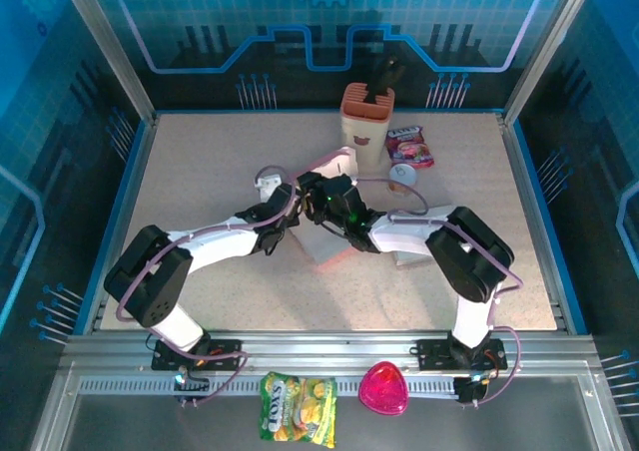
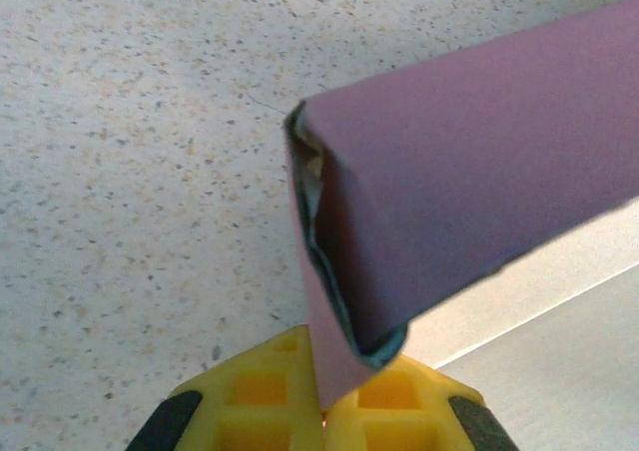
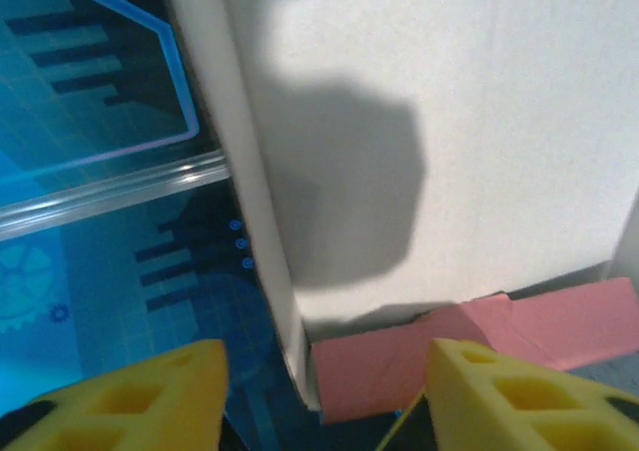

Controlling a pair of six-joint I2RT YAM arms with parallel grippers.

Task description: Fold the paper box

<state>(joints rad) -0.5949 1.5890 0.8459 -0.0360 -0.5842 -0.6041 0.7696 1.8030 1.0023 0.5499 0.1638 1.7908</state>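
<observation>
The paper box [image 1: 321, 243] lay near the middle of the tabletop [image 1: 200, 172], under the spot where the two arms met. It looked like thin card, pink on one face and white on the other. I judged it light, springy at its creases and easy to crush or tear, and likely to slide on the speckled surface if pushed without being held. The best holds seemed to be the free flap edges and the folded corners. A flat panel would probably buckle under a pinch.

The left fingers [image 2: 250, 406] were pressed together on a narrow pink flap [image 2: 324, 301] hanging from the end of the box, so that end was lifted clear of the tabletop. The right fingers [image 3: 150, 391] stood apart on either side of the edge of a white panel [image 3: 479, 122], with a pink strip [image 3: 399, 356] between them. They were not clamped on anything.

The overhead view gave the layout: both arms reaching inward, the box between them, and a tall tub [image 1: 366, 117] and a snack packet [image 1: 409, 144] well behind. It hid the fingers and their contact with the card under the wrists. The left wrist view showed the pinch and the open, slightly crumpled end of the folded sleeve. The right wrist view showed the white inner face standing upright and the gap between the fingers.
</observation>
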